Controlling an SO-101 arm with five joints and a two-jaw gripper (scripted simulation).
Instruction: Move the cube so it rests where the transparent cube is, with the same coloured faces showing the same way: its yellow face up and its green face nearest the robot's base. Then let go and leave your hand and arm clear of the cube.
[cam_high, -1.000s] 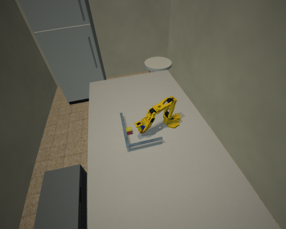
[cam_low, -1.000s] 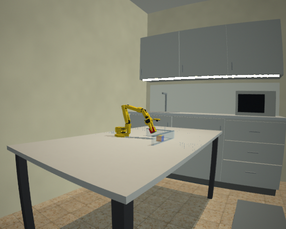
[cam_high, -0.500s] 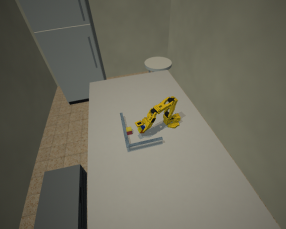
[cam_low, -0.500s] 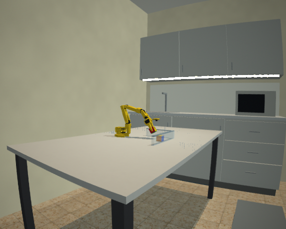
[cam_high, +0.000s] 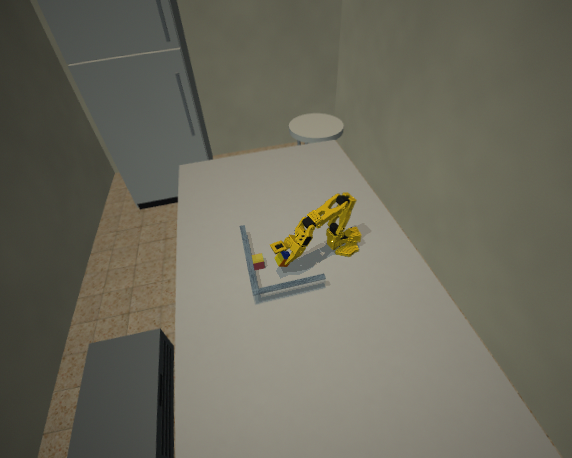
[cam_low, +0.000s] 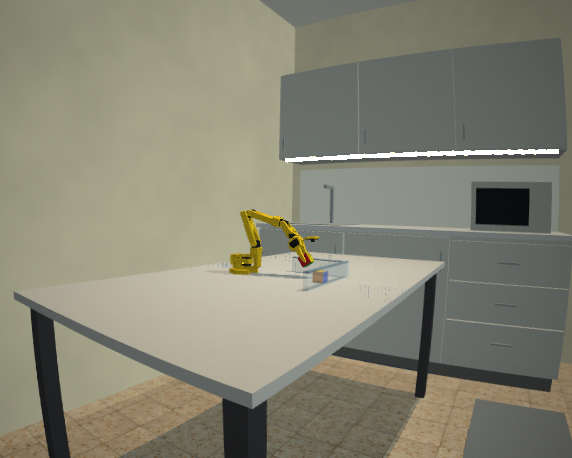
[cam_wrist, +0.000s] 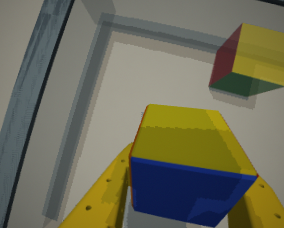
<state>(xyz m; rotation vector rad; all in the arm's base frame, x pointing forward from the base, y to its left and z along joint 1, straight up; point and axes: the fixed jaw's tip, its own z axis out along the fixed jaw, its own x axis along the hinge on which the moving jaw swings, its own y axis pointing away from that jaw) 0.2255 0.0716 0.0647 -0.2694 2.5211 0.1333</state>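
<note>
Evidently mid-carry, the tool (cam_wrist: 187, 200) is clamped on the cube (cam_wrist: 192, 160), held just above the table (cam_high: 350, 350) short of the transparent cube (cam_wrist: 250, 60), so the next move likely calls for shifting across, matching faces, lowering and releasing.

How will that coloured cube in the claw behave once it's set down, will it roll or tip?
The cube looks rigid, with flat faces and sharp edges, so it should sit flat rather than roll. The claw grips two opposite sides; smooth faces might slip a little. Released tilted, it would probably drop onto the nearest face.
</note>
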